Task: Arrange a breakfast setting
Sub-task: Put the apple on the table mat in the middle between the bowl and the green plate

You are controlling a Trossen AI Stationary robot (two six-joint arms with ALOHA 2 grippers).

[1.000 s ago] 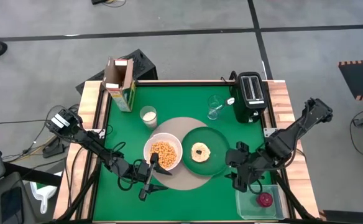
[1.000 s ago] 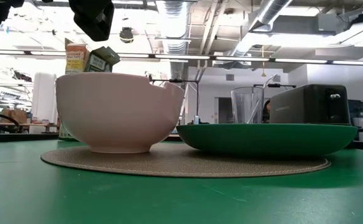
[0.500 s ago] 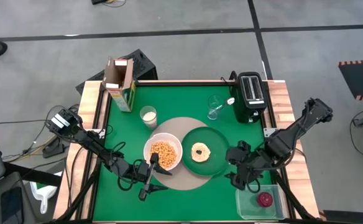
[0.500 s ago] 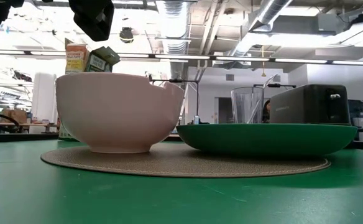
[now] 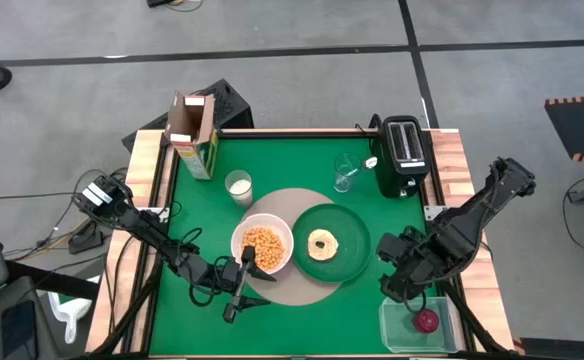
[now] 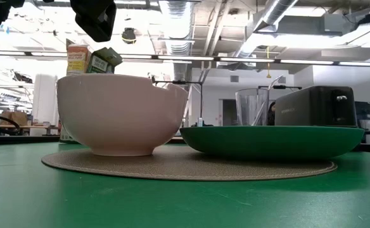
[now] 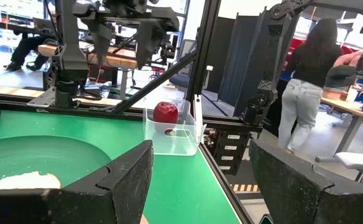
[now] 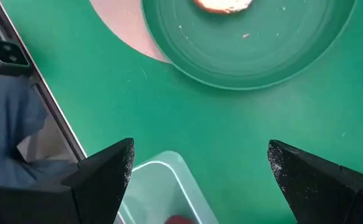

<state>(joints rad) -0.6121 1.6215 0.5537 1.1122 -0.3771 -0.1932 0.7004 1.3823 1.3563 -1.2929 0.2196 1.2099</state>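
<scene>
My right gripper [image 5: 400, 283], fingers spread wide and empty, has swung from beside the dark-green plate [image 5: 348, 262] toward the clear tub [image 5: 392, 332] holding the red fruit [image 5: 427, 320], so I'd fetch that next.

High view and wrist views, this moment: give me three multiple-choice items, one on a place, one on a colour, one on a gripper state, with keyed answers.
1. Where is the small red fruit?
A. on the plate
B. in the clear plastic tub
C. in the bowl

2. What colour is the plate under the bagel?
A. dark green
B. white
C. tan

3. How stands the right gripper?
A. shut on the spoon
B. shut on the fruit
C. open

Answers: B, the fruit sits inside the tub; A, the rim is dark green; C, its fingers are wide apart above the tub.
</scene>
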